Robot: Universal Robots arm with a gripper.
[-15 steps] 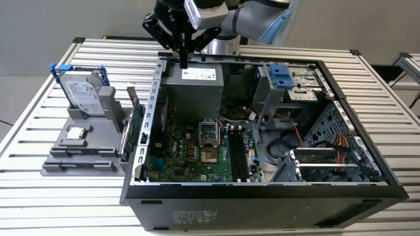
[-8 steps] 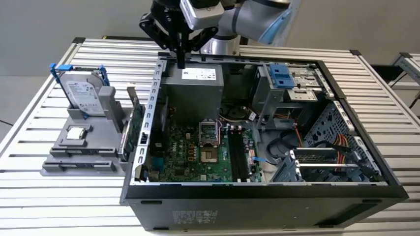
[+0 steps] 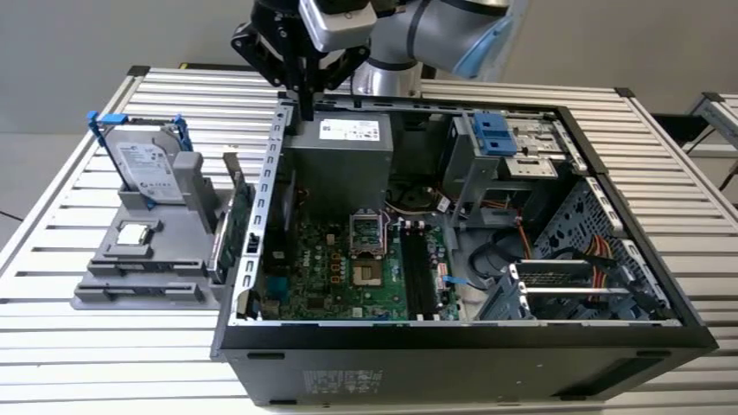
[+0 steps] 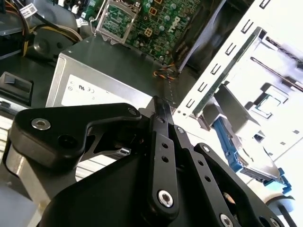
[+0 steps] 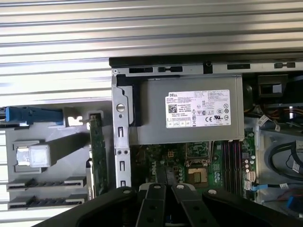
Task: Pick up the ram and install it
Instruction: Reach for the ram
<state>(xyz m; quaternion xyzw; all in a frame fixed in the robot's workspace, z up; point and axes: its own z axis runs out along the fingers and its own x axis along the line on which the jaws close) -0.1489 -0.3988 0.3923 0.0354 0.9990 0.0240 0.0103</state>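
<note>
Over the back corner of the open computer case [image 3: 461,346], on the exterior view's left, the gripper [image 3: 307,111] is hovering just above the gray power supply [image 3: 340,164] — its black fingertips [image 4: 160,106] are pressing together, clenched, in both wrist views. Below it the green motherboard [image 3: 328,272] is lying exposed, with the long dark memory slots [image 3: 417,278] running beside the processor socket [image 3: 366,232] (whether the ram is sitting in one of them I cannot tell). Outside the case, a gray holder [image 3: 138,294] is standing on the slatted table [image 3: 104,363], carrying an upright hard drive [image 3: 144,169] in a blue frame and a green circuit card [image 3: 240,229] on edge — the card is standing just beside the case wall.
</note>
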